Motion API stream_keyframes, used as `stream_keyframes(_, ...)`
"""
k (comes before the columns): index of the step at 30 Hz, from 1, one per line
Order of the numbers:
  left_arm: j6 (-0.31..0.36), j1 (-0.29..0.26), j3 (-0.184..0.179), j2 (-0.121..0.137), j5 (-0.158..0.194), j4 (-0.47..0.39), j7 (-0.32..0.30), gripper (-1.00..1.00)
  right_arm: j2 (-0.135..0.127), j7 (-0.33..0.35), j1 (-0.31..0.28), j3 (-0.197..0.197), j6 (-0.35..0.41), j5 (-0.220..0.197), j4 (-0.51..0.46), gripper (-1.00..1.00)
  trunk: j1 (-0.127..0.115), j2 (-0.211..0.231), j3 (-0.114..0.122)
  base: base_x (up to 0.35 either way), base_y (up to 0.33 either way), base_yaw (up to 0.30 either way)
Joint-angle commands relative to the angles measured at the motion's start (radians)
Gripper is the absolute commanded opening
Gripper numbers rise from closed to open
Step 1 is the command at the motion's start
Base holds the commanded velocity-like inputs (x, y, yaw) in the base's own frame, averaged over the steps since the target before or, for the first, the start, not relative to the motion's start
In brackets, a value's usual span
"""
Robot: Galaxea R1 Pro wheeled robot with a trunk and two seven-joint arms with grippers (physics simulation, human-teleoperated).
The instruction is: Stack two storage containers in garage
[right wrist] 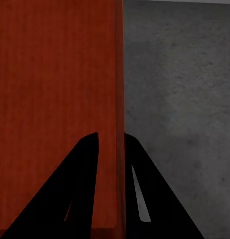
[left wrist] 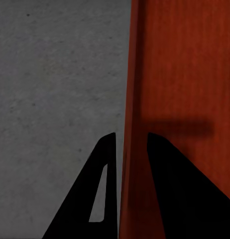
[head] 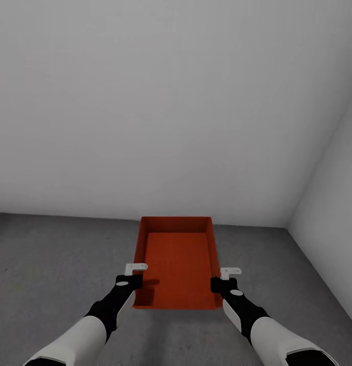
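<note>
1. You face a bare white-grey wall (head: 171, 101) corner over the floor (head: 54, 264), grey concrete.
2. The storage container (head: 178, 264) hangs level between your arms near that floor, ready for setting down.
3. Your left gripper (left wrist: 127, 149) and right gripper (right wrist: 112, 149) each clamp a side wall, balancing the bin.

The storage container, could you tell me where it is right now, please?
In the head view the storage container sits low at centre over the grey floor, near the white wall, held between the left tool and right tool.
</note>
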Motion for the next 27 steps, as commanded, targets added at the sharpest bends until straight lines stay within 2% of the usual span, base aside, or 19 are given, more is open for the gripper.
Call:
stream_keyframes(1,-0.008,-0.001,0.052,0.011,-0.011,-0.006,0.014,-1.0,-0.001,-0.002,-0.001,-0.017,-0.005,-0.016,0.003,-1.0,0.004,-0.008,-0.006,0.0,0.0,0.0)
stream_keyframes(8,-0.007,-0.001,0.053,0.011,-0.011,-0.006,0.014,-1.0,-0.001,-0.002,-0.001,-0.017,-0.005,-0.016,0.002,-1.0,0.031,-0.057,-0.039,0.0,0.0,0.0)
stream_keyframes(27,-0.008,-0.001,0.053,0.012,-0.011,-0.006,0.014,-1.0,-0.001,-0.002,-0.001,-0.017,-0.005,-0.017,0.002,-1.0,0.031,-0.057,-0.07,0.0,0.0,0.0)
